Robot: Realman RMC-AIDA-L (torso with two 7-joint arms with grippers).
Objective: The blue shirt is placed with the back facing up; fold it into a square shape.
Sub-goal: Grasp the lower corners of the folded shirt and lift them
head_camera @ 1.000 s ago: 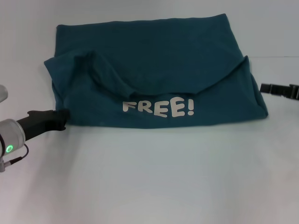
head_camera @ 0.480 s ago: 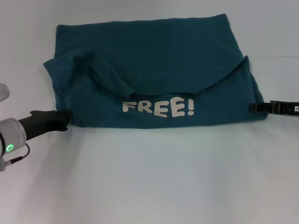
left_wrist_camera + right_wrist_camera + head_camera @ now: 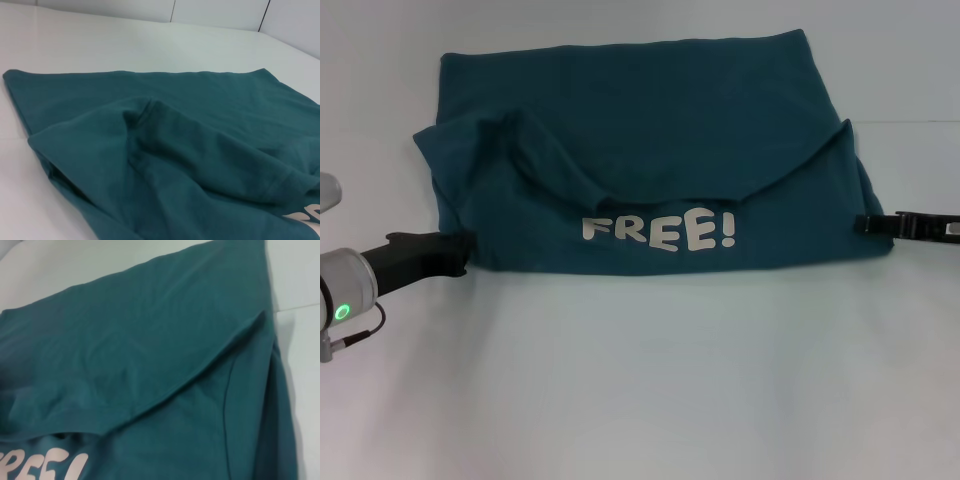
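Note:
The blue shirt [image 3: 650, 130] lies folded on the white table, with its white "FREE!" lettering [image 3: 660, 232] facing up on the near strip. A plain flap is folded down over the middle, and there is a bunched fold at the left. My left gripper [image 3: 464, 250] is at the shirt's near left corner and touches its edge. My right gripper [image 3: 863, 225] is at the shirt's right edge, low on the table. The left wrist view shows the shirt's creased left side [image 3: 175, 150]. The right wrist view shows its right flap [image 3: 150, 355].
The white table [image 3: 650, 380] extends bare in front of the shirt and on both sides. A seam in the table surface [image 3: 910, 122] runs off to the right behind the right gripper.
My right gripper has come in from the far right and moved down to the shirt's right edge. My left arm has shifted slightly at the near left corner. The shirt has not moved.

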